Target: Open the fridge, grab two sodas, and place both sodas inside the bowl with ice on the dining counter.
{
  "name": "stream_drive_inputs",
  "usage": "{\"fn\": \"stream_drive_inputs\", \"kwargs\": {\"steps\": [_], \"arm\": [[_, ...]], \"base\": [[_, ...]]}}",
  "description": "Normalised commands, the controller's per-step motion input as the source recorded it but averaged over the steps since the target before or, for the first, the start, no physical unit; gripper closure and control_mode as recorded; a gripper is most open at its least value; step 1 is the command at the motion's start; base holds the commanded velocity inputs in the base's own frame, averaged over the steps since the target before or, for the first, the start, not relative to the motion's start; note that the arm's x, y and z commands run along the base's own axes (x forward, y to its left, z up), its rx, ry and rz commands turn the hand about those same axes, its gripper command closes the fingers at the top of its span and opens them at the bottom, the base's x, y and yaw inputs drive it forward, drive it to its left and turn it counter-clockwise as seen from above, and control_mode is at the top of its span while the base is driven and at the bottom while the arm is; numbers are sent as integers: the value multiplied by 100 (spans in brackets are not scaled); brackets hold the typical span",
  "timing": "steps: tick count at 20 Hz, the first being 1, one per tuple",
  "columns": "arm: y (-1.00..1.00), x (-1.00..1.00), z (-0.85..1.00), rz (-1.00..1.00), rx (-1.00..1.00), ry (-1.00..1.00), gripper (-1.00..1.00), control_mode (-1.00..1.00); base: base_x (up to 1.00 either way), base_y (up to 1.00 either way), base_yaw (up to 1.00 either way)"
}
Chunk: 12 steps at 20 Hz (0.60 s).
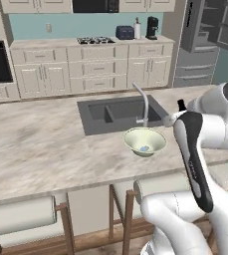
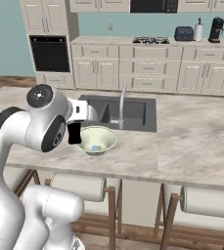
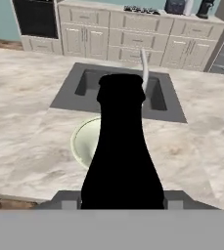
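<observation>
From the left base camera, the bowl [image 1: 144, 141] sits on the table [image 1: 36, 144] just in front of the sink [image 1: 118, 115], with something small and blue inside it. The fridge [image 1: 205, 40] stands open well behind the sink.

From the right base camera, the claw [image 2: 76, 133] hangs at the bowl's [image 2: 98, 140] rim, in front of the sink [image 2: 128, 112]; its hold is hard to make out here.

From the hand camera, the claw [image 3: 121, 202] is partly closed on a dark bottle [image 3: 122, 151], neck pointing toward the sink [image 3: 91, 88], over the bowl [image 3: 85, 141].
</observation>
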Motion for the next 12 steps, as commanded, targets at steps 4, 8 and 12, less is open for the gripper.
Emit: {"fn": "stream_drive_inputs", "kwargs": {"steps": [4,8,12], "arm": [[28,100,-42,11,0,18,100,-100],[12,96,-68,19,0,14,100,-100],[1,95,-67,23,0,18,100,-100]], "base": [[0,0,0],[0,0,0],[0,0,0]]}}
